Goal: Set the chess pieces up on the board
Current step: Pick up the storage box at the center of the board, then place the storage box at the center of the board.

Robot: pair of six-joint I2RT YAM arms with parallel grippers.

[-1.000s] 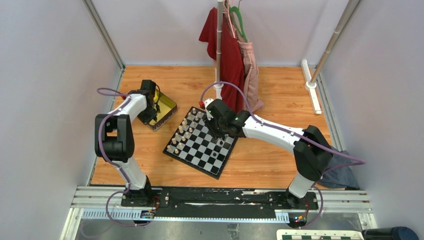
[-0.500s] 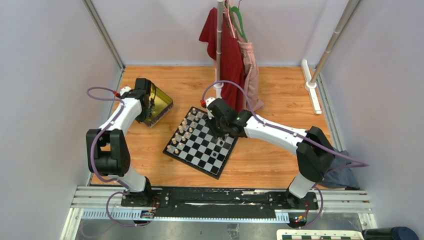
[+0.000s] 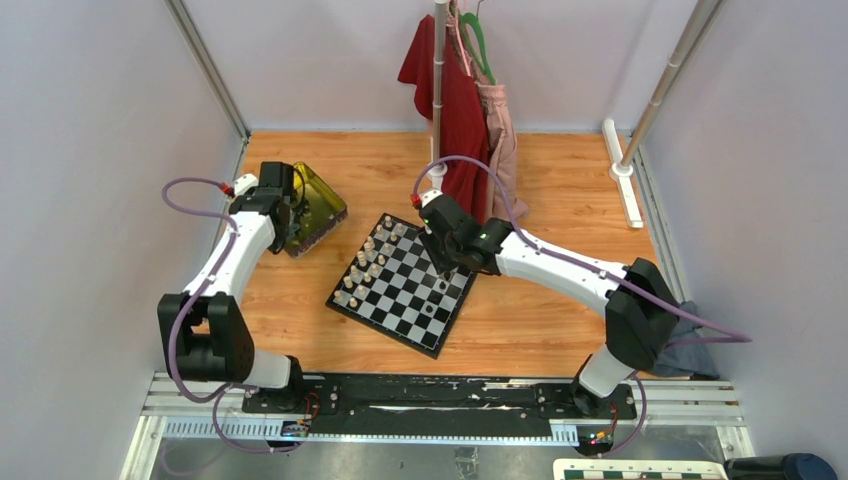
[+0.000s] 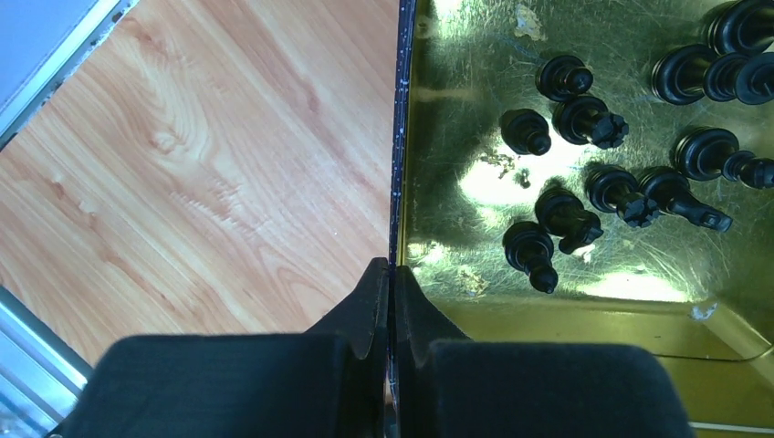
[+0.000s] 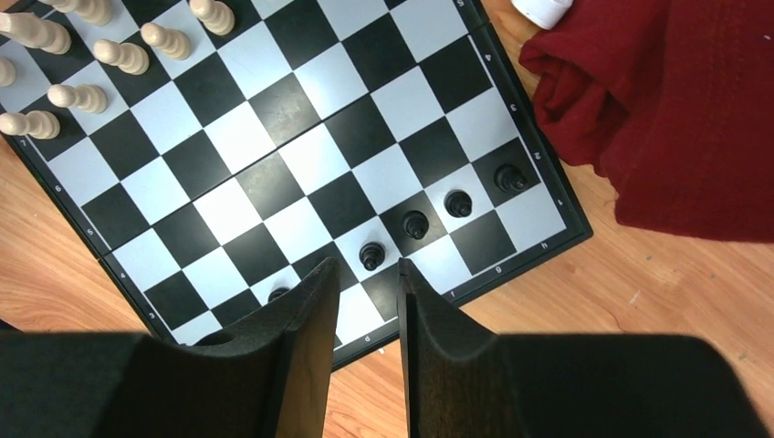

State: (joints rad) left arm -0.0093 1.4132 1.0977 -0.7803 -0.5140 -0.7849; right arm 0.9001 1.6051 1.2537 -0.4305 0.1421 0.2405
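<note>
Grip confirmed on the left: the left end effector (image 4: 391, 274) is pinched tight onto the thin side wall of the shiny gold rectangular tin tray (image 4: 584, 321). One finger is outside, over the orange-brown wooden tabletop (image 4: 183, 155), and the other is inside. Just ahead and to its right, a loose cluster of tiny black chess figures (image 4: 566, 214) stands upright on the tray floor, with more further out toward the far right corner. From above, the tray looks tipped, hanging off that end effector, well apart from the board.

Over to the right end effector (image 5: 368, 270): jaws parted, nothing between them, hovering over an edge row of the square black-and-white chequered chessboard (image 5: 274, 155). One black figure (image 5: 371, 256) stands upright just beyond the gap between its fingertips. Three more run in a diagonal line away to its right, one per square. Another dark one peeks out beside its left finger, mostly hidden. Far ahead to the left sit the cream-white pieces (image 5: 119, 55) in rows. A dark red cloth (image 5: 675, 109) is bunched ahead to the right, just off the board's corner.
</note>
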